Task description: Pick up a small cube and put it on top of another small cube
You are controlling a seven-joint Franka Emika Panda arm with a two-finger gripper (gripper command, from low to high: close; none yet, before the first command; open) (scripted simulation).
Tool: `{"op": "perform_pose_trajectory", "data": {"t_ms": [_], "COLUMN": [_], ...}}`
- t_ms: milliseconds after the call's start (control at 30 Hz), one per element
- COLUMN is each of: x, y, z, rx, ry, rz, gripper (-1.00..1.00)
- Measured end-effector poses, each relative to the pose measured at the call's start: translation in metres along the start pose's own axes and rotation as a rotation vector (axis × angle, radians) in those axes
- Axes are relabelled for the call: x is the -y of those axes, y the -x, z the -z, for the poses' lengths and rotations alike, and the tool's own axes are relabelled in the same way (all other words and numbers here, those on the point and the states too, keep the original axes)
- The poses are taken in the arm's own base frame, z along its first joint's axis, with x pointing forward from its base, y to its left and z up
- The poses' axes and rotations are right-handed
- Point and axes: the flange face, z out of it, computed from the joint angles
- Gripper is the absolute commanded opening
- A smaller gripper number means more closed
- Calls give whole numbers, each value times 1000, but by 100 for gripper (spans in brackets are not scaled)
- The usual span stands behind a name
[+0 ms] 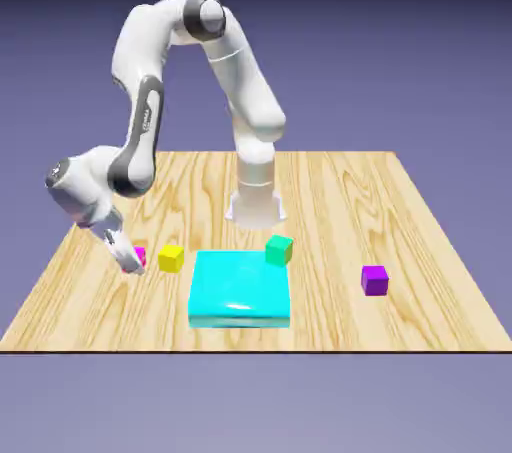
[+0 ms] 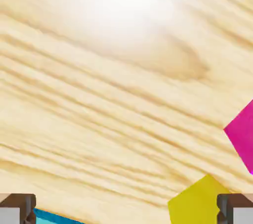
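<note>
Spreading beneath everything, the pale wooden table [image 1: 330, 221] shows long brown grain lines, with a bright white glare near the top of the hand view. The white arm [image 1: 245, 71] rises from around the middle of the table, arches over toward the exterior view's left and bends down to the tabletop there. Next in size is the flat cyan block [image 1: 240, 286], lying near the table's front edge around the middle; its blue-edged corner peeks in at the bottom of the hand view. The gripper [image 2: 127, 208] hangs tilted at the exterior view's left, its two fingers standing wide apart. Of the small cubes, the magenta cube [image 1: 139, 255] sits on the wood at the exterior view's left, partly hidden by the gripper; whether they touch, I cannot tell. The yellow cube [image 1: 171, 258] rests just beside it, between it and the cyan block, and one fingertip overlaps its edge in the hand view. The green cube [image 1: 279, 250] shows at the cyan block's far right corner, though whether on it or behind it is unclear. The purple cube [image 1: 375, 280] stands well apart, toward the exterior view's right.
</note>
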Motion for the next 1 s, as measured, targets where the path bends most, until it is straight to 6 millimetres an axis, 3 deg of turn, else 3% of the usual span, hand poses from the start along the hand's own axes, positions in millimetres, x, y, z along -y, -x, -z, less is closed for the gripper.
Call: {"op": "perform_pose_trajectory", "data": {"t_ms": [267,533,567,667,700,767,867,933,1000], "x": [-19,-55,-55,-48,-48,-48,-54,-33,-22], "y": [-85,-162,-162,-143,-140,-140,-160,-130,-92], "z": [-15,-21,-21,-71,-78,-78,-28,-12,-18], "rx": [310,621,621,621,621,622,622,622,514], "ry": [82,112,112,112,112,112,111,134,205], "rz": [-189,-310,-310,-311,-311,-311,-311,-175,-35], "gripper": [0,0,0,0,-100,-100,-100,-100,-100]}}
